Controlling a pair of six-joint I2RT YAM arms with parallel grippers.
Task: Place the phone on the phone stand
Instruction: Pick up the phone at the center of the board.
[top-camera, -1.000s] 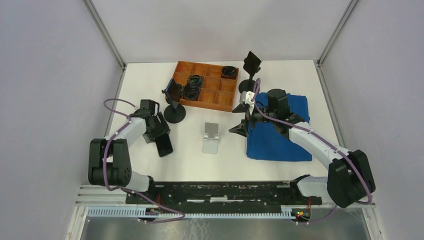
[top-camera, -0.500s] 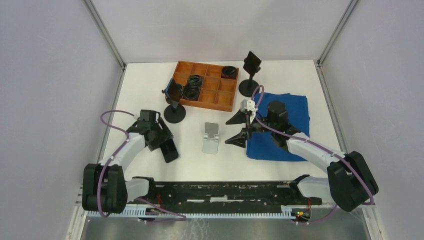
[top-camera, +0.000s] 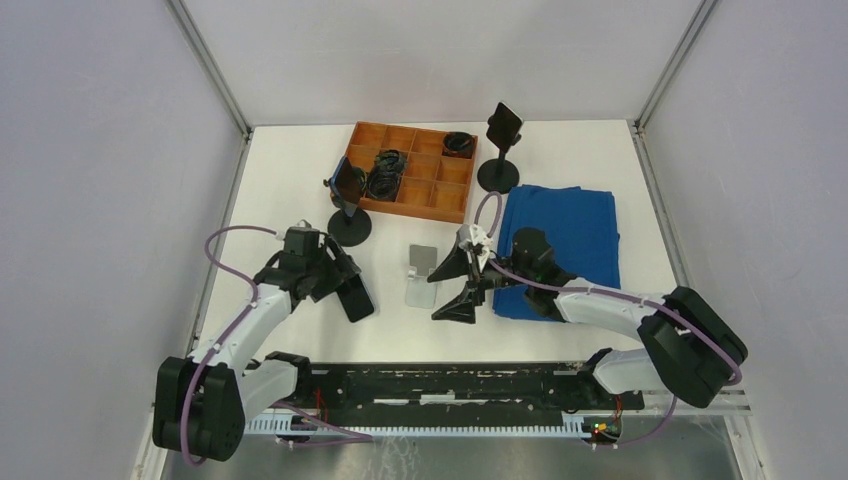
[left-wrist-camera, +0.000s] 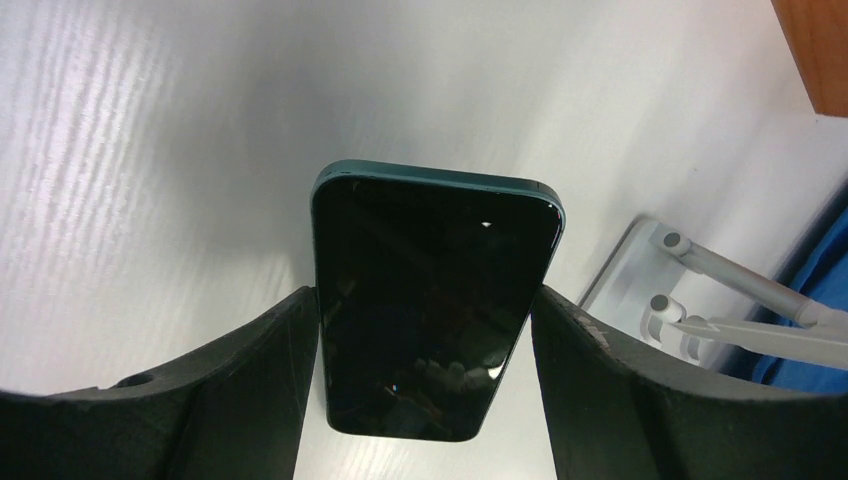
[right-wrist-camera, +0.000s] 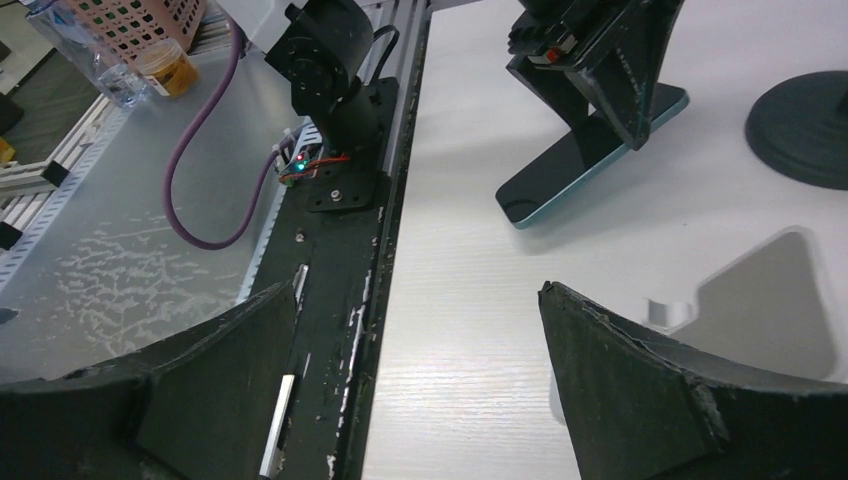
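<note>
Silver phone stand (top-camera: 421, 288) — one; teal-edged phone (left-wrist-camera: 435, 300) — one.

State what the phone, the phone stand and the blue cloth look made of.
Phone: glossy glass front that mirrors light; teal rim, likely metal.
Phone stand: pale silvery sheet, probably metal, possibly plastic.
Blue cloth: matte fabric with soft folds.

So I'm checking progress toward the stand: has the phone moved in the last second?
Yes. Gripped in the left claw, the phone has shifted right, toward the silver stand, which stayed put.
</note>
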